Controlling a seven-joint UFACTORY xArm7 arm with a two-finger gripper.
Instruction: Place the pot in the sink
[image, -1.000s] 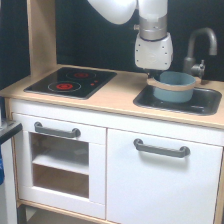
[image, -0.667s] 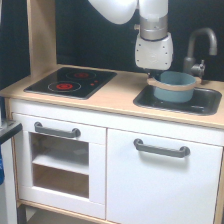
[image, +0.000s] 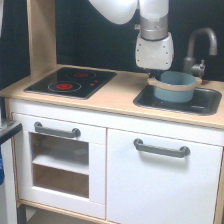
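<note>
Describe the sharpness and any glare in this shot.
Exterior view: soft and slightly blurred throughout; the pot and sink edges are fuzzy, the gripper fingers unresolved; dark backdrop, even light, faint sheen on the faucet and hob.

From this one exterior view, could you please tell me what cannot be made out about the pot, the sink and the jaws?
- The jaws: mostly hidden behind the pot, so open or shut cannot be told.
- The pot: its lower edge is in view, but resting or held above the floor is unclear.
- The sink: the floor under the pot is hidden.
- The tap: its spout end is blurred.
</note>
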